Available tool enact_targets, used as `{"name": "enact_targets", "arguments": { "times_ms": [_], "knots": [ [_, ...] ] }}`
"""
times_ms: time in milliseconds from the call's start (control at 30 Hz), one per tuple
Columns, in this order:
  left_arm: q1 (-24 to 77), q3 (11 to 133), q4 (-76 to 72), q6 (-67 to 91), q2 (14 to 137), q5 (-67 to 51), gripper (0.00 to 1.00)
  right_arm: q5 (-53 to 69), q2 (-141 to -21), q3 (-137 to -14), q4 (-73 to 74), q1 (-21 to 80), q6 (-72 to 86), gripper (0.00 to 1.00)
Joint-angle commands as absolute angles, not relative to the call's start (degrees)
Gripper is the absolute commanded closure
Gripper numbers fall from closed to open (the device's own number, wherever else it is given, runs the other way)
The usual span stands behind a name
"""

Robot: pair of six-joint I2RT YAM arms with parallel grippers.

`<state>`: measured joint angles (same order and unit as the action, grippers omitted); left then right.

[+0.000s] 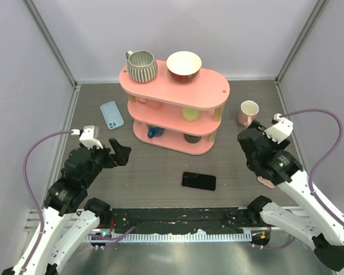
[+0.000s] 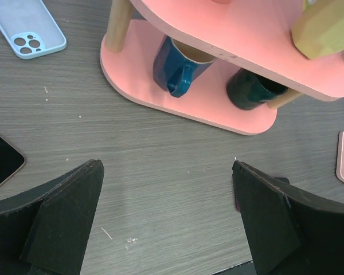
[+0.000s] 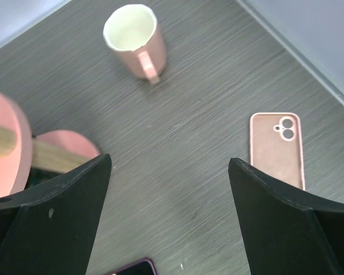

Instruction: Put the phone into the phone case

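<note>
A dark phone (image 1: pixel 199 181) lies flat on the table in front of the pink shelf; one corner of the phone (image 3: pixel 132 268) shows at the bottom of the right wrist view and its edge (image 2: pixel 0 160) at the right of the left wrist view. A pink phone case (image 3: pixel 276 148) lies camera holes up beside my right gripper (image 3: pixel 169 160), which is open over bare table. In the top view that pink case (image 1: pixel 266 182) peeks out from under the right arm. A light blue phone case (image 1: pixel 112 114) lies at the back left. My left gripper (image 2: pixel 166 166) is open and empty.
A three-tier pink shelf (image 1: pixel 178 86) stands mid-table with a striped mug (image 1: pixel 141 65) and a bowl (image 1: pixel 184 65) on top. A blue mug (image 2: pixel 175 66) and a dark cup (image 2: pixel 252 91) sit on its bottom tier. A pink mug (image 1: pixel 248 113) stands right of it.
</note>
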<state>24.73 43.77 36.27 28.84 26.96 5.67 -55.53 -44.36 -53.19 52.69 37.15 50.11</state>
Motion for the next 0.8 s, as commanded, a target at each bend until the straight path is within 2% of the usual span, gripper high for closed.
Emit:
{"name": "enact_targets", "arguments": {
  "times_ms": [0, 67, 100, 233, 433, 567, 767],
  "knots": [
    [24.52, 43.33, 34.37, 28.39, 25.49, 7.64, 0.0, -56.39, -49.65, -59.06, 55.89, 28.94, 53.53, 0.13],
    [24.52, 43.5, 34.45, 28.3, 25.58, 8.08, 0.0, -50.92, -52.02, -58.36, 55.9, 23.23, 52.74, 0.14],
    [24.52, 43.59, 34.54, 28.21, 25.66, 8.17, 0.0, -45.23, -52.64, -57.32, 55.9, 16.16, 51.95, 0.14],
    [24.52, 43.51, 34.72, 28.39, 25.84, 7.74, 0.0, -37.37, -52.91, -53.54, 55.72, 4.15, 52.11, 0.15],
    [24.52, 42.71, 37.26, 41.12, 29.0, 11.35, 0.05, -34.2, -50.45, -46.77, 54.93, 0.79, 56.51, 0.16],
    [24.52, 43.07, 37.88, 42.01, 31.81, 6.07, 0.06, -30.6, -51.42, -43.07, 53.35, -1.66, 57.22, 0.18],
    [24.52, 42.1, 38.58, 41.49, 31.29, 8.96, 0.04, -29.44, -55.45, -38.85, 47.03, -5.26, 53.63, 0.25]
  ]
}}
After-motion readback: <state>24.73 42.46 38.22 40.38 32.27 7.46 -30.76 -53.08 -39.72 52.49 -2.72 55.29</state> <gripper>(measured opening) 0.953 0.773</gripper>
